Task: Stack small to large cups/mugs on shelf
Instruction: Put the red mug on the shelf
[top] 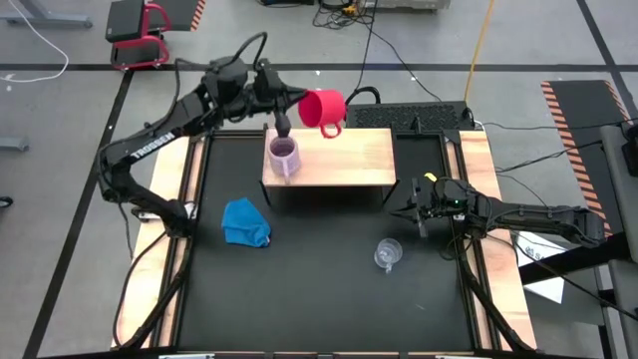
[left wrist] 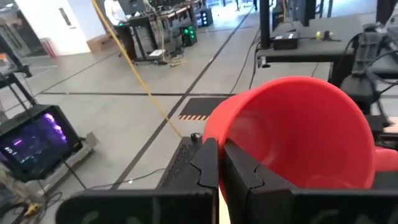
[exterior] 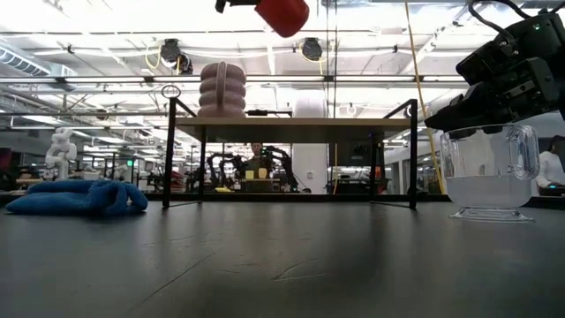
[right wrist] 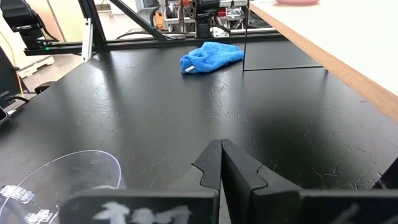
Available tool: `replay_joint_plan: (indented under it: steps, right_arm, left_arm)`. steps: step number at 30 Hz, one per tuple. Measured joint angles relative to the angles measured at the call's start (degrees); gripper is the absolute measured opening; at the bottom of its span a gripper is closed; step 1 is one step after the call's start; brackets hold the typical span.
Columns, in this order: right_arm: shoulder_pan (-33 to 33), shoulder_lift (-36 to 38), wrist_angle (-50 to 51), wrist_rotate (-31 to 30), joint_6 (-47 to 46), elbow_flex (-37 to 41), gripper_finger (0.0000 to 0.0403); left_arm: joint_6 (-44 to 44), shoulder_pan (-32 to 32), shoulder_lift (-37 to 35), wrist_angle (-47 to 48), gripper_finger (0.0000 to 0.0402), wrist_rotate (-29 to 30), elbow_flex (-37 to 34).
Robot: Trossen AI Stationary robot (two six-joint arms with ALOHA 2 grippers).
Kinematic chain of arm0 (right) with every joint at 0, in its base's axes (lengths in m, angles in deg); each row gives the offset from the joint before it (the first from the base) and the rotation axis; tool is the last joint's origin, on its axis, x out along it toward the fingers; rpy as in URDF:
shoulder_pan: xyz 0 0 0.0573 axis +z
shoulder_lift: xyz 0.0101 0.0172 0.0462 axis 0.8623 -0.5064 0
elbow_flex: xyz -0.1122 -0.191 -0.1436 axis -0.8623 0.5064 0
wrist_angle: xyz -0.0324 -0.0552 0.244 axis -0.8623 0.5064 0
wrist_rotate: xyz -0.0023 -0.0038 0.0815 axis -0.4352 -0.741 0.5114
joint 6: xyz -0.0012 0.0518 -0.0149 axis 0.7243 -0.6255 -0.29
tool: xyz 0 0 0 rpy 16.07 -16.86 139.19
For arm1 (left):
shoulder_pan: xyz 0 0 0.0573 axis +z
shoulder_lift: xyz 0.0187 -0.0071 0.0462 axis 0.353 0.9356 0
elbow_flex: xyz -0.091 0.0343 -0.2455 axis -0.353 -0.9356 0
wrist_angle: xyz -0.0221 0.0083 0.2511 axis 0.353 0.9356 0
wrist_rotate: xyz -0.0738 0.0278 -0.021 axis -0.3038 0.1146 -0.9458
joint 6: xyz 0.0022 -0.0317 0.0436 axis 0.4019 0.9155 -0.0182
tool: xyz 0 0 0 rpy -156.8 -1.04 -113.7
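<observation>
1. We see the blue cloth (top: 245,221) on the worktop (top: 319,299) left of the shelf (top: 339,158), clear of the work.
2. On the shelf's left end stands the lilac mug (top: 283,156); our left tool (top: 295,103) is clamped on the red mug (top: 323,108) above the shelf's back edge. A tilted descent could clip the lilac rim.
3. In front of the shelf's right end, the glass cup (top: 388,253) waits beside our closed, empty right tool (top: 411,212).

Mug (top: 283,155) on shelf (top: 344,158), left end
</observation>
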Motion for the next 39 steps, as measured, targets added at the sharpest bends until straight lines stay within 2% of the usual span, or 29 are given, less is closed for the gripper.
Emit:
replay_joint_plan:
  steps: [11,22,26,39]
  right_arm:
    - [0.0,0.0,0.0,0.0,-0.1,0.0,0.0]
    - [0.0,0.0,0.0,0.0,0.0,0.0,0.0]
    - [0.0,0.0,0.0,0.0,0.0,0.0,0.0]
    - [0.0,0.0,0.0,0.0,-0.2,0.0,0.0]
  left_arm:
    - [-1.3,3.6,9.4,11.7,0.0003,-6.0,15.7]
    - [-7.0,5.5,23.6,29.7,0.0003,-8.3,37.5]
    - [-10.1,6.0,26.7,33.5,0.0003,-10.3,40.4]
    - [-23.8,4.1,31.0,39.4,0.0003,-9.6,40.6]
